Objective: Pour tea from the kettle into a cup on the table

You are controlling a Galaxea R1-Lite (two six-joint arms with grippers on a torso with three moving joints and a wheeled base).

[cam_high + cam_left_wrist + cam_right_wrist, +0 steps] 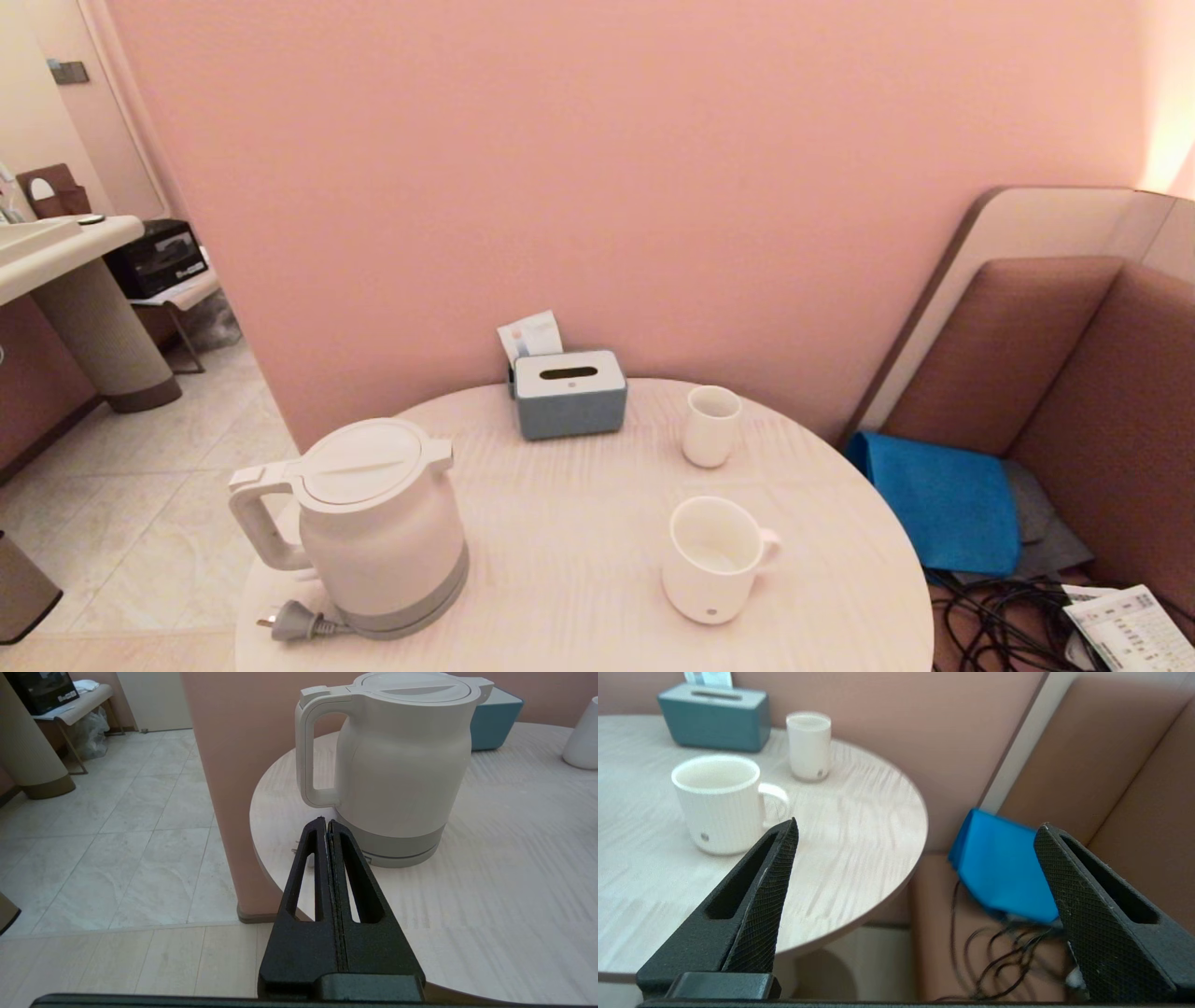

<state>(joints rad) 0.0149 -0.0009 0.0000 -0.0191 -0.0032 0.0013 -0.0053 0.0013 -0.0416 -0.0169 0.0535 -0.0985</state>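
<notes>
Left gripper (326, 823): fingers pressed together, pinching nothing, hovering just short of kettle (397, 760) at centre frame, tips apart from its loop handle. Right gripper (915, 828): fingers spread wide, holding nothing, hanging off the table (859, 826) edge, cup (720, 802) sitting upper left. Counting in head view: one kettle (373, 523) standing lower left, lid on; one cup (714, 557) resting lower centre; one smaller handleless cup (710, 425) and one tissue box (569, 393) sitting behind.
</notes>
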